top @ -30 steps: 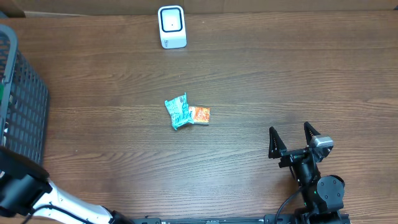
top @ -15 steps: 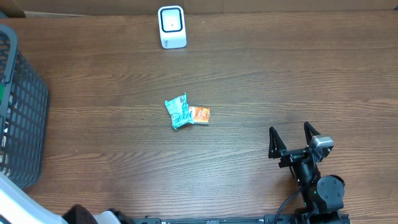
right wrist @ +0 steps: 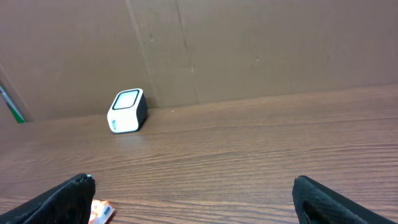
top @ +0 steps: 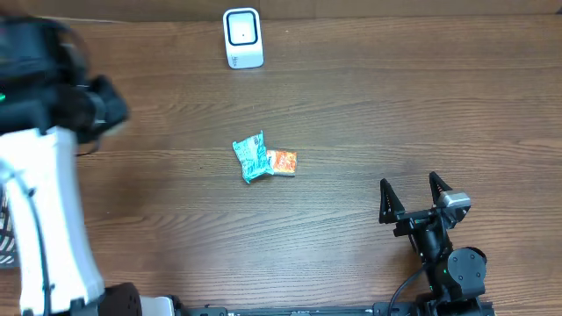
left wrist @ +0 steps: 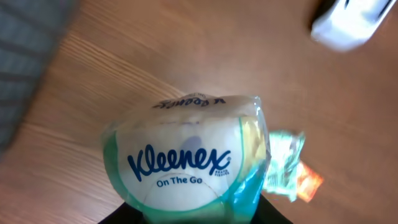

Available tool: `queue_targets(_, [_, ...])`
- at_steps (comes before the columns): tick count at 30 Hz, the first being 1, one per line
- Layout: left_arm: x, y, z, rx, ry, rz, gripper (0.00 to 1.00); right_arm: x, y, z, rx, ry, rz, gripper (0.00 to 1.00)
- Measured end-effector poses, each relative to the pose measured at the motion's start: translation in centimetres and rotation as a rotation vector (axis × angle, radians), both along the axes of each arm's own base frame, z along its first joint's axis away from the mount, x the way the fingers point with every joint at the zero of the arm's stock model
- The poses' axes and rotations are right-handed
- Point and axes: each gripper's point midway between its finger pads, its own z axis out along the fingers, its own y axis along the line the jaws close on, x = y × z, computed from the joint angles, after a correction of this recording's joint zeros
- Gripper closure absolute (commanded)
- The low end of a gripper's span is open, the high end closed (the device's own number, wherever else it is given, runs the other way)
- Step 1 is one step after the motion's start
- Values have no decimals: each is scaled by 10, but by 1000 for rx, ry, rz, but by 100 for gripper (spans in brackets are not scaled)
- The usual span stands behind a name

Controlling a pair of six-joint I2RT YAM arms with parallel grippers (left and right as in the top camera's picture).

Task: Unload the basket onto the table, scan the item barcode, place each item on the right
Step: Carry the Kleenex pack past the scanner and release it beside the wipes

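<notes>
Left arm has swung up from the near-left corner and now stands over the left side of the table, blurred in the overhead view, covering most of the basket (top: 7, 239). Right gripper (top: 408, 190) unchanged, near right, jaws spread wide and empty. Left gripper (left wrist: 196, 216) is grasping the Kleenex pack (left wrist: 186, 162) by its lower end; fingers mostly hidden under the pack, so how deep the grip goes can't be told. Pack is up off the table, logo face toward the wrist camera. No barcode visible on that face, other sides unseen. Scanner (top: 242, 37) sits far centre, well apart from the pack. Teal packet (top: 252, 158) and orange packet (top: 282, 161) lie touching at table centre.

Risks, my read:
- the soft wrapper is held at one end, so a fast swing could let it twist or slip out
- the wrong face may meet the scanner, giving no read
- a low path to the scanner could clip the two packets
</notes>
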Motion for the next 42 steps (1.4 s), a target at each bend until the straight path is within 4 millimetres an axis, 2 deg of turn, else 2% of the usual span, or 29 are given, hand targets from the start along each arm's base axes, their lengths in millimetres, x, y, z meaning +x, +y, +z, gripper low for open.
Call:
queue_targets(4, [15,-42,-64,-11,119,-125,66,0,0,0,0,-1,1,0])
queue_targets(9, [21,-92,-141,-8,258,-265,65,0,0,0,0,-1,0,0])
queue_targets(14, [21,-124,-185,4,351,-347,65,0,0,0,0,0,0,0])
queue_targets(17, [20,-137,-211,13,410,-380,62,0,0,0,0,0,0,0])
queue_targets(18, [19,-139,-220,15,434,-387,57,0,0,0,0,0,0,0])
queue_targets(19, [18,-140,-227,17,452,-390,40,0,0,0,0,0,0,0])
queue_targets(22, [13,-141,-244,23,504,-391,24,0,0,0,0,0,0,0])
queue_targets(24, [12,-141,-251,23,522,-390,18,0,0,0,0,0,0,0])
queue_targets(29, [8,-140,-251,24,544,-390,16,0,0,0,0,0,0,0])
queue_targets(32, [8,-138,-233,22,568,-383,18,0,0,0,0,0,0,0])
queue_targets(37, [43,-126,-167,3,465,-333,20,0,0,0,0,0,0,0])
queue_targets(39, [57,-112,-134,-6,388,-294,20,0,0,0,0,0,0,0])
queue_targets(41, [64,-96,-105,-13,321,-252,19,0,0,0,0,0,0,0])
queue_targets(42, [66,-83,-83,-16,268,-221,18,0,0,0,0,-1,0,0])
